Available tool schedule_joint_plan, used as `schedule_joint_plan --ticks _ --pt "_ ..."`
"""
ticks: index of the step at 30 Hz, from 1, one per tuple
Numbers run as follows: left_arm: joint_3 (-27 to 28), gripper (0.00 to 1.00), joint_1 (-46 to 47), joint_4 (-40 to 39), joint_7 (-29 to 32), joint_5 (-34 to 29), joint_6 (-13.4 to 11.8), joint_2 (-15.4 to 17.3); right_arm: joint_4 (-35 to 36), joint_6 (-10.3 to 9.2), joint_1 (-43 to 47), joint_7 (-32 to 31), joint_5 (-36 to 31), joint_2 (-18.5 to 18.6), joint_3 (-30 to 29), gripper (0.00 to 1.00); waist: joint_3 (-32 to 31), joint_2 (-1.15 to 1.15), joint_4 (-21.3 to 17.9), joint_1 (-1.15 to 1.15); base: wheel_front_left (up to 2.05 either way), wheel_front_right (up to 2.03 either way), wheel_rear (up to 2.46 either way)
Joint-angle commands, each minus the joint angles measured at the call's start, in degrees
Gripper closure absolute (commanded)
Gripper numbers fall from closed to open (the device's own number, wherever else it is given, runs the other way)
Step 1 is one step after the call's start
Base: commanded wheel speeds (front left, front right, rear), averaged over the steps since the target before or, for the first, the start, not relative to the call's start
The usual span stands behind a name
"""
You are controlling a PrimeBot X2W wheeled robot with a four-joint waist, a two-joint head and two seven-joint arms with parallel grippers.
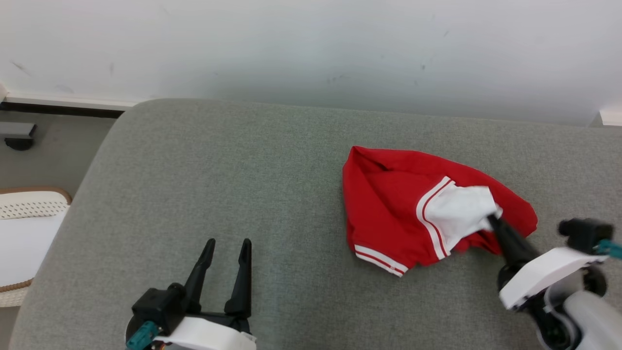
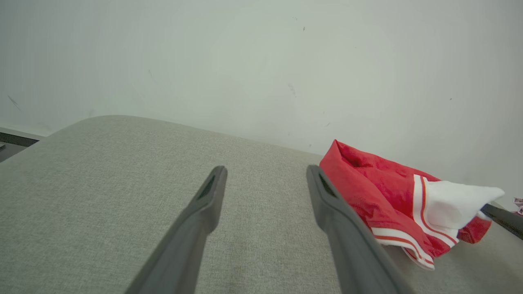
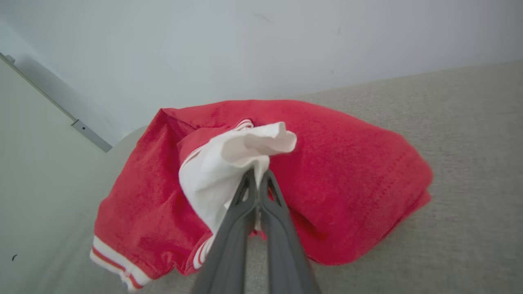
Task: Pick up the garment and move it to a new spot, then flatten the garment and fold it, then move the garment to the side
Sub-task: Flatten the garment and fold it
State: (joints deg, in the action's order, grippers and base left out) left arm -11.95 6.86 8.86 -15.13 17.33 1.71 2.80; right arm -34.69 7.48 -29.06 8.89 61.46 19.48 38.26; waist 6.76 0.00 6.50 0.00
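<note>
At the far left, beyond the edge of the grey upholstered surface (image 1: 243, 170), a pale woven-rimmed object (image 1: 29, 209) sits lower down (what it is I cannot tell). Next is the left tool (image 1: 228, 243), low over bare upholstery with its two dark fingers spread wide apart and nothing between them, pointing toward the wall (image 1: 311, 48). From there the garment (image 1: 388, 204) lies ahead and off to the right, well apart from that tool. In the left wrist view it shows beyond the right-hand finger, not between the two.

The garment is a crumpled red heap with white striped trim, resting on the right half of the surface. Its long axis runs slantwise in the head view, from a raised red fold at the upper left down past a white panel (image 1: 461, 209) at the lower right. At that panel the right tool (image 3: 258, 174) meets it: its fingers are pressed together, clamped on the bunched white cloth, with red fabric sagging around and below them.

So the right arm is plainly the nearer one, and it grips the garment inward of its right end. I judge this to be the pick-up step at its start — the bulk of the cloth rests on the upholstery. The broad bare stretch lies to the left, so a carry that way would trail the long axis behind the grip and bring the cloth within the left tool's reach.
</note>
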Motion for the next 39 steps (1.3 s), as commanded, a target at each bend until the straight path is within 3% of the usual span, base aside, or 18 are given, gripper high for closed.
schedule_joint_plan --ticks 1,10,15,21,25,29,33,39 --pt "-0.01 0.00 -0.44 -0.18 0.01 0.37 -0.20 0.21 1.85 0.01 -1.02 0.55 0.24 2.19 -1.55 1.00 0.01 0.00 -0.07 0.00 0.00 0.00 0.00" --pt "-0.59 0.00 1.68 -1.19 0.01 -0.05 0.06 0.22 8.22 0.01 -9.00 -4.28 -1.55 11.18 -8.67 1.00 4.61 0.00 -0.16 0.00 0.00 0.00 0.00" --pt "-1.18 0.00 4.17 -1.45 0.01 0.76 0.12 0.21 6.26 0.01 -17.81 -9.77 0.56 12.67 -12.10 1.00 9.90 0.00 1.33 0.00 0.00 0.00 0.00" --pt "-2.24 0.00 5.92 -1.16 0.01 2.00 -0.28 0.22 1.89 0.01 -25.30 -12.39 -0.76 12.18 -13.20 1.00 12.97 0.00 3.28 0.00 0.00 0.00 0.00" --pt "-2.43 0.00 6.76 -0.96 0.01 2.41 -0.17 0.21 -5.07 0.01 -28.88 -12.80 -3.45 11.77 -12.98 1.00 13.83 0.00 4.07 0.00 0.00 0.00 0.00" --pt "-2.82 0.00 7.39 -0.86 0.01 2.63 -0.29 0.22 -10.36 0.01 -31.70 -12.04 -1.02 8.97 -15.05 1.00 13.97 0.00 4.70 0.00 0.00 0.00 0.00" --pt "-2.80 0.00 7.10 -0.69 0.01 2.64 -0.52 0.22 -8.91 0.01 -32.14 -11.31 0.67 7.51 -14.66 1.00 13.27 0.00 4.65 0.00 0.00 0.00 0.00" --pt "-2.48 0.00 5.96 -0.21 0.01 2.39 -0.59 0.22 0.59 0.01 -29.50 -13.09 5.48 4.02 -11.30 1.00 10.64 0.00 3.92 0.00 0.00 0.00 0.00"
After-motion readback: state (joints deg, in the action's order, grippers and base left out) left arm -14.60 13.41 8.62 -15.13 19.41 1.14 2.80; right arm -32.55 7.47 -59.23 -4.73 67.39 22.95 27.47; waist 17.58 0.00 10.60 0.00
